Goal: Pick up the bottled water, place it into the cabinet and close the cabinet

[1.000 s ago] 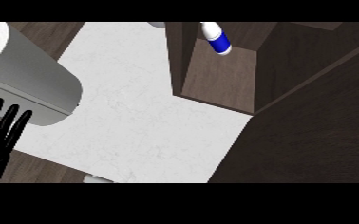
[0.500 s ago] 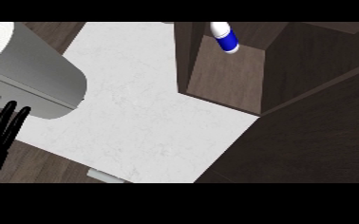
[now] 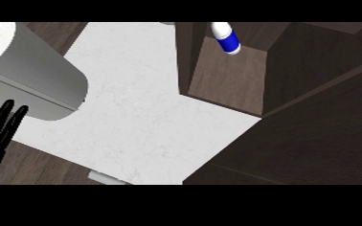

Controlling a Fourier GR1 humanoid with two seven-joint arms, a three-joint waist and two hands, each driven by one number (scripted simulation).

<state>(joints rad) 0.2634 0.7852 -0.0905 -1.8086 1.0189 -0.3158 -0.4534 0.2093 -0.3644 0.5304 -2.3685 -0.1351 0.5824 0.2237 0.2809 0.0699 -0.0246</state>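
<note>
left hand (image 3: 10, 124): you only see straight, relaxed fingers at the view's left edge, pointing up, holding nothing, resting.
right hand: not in this view, so you can't say how its fingers stand.
bottled water (image 3: 226, 38): white with a blue band, far up and to the right of your left hand, well apart from it; sits inside the open cabinet (image 3: 226, 76), tilted, near the top edge.
surface (image 3: 148, 115): pale marble top, runs from just beside your left hand across to the cabinet's foot.
grey rounded thing (image 3: 42, 81): just above your left hand; can't tell what it is.
step: bottle looks placed already; closing the cabinet is what's left.
door: can't pick it out for sure; maybe the dark panel (image 3: 304, 139) lower right.
next move: find the door, push it shut with flat fingers, clear of the bottle.
</note>
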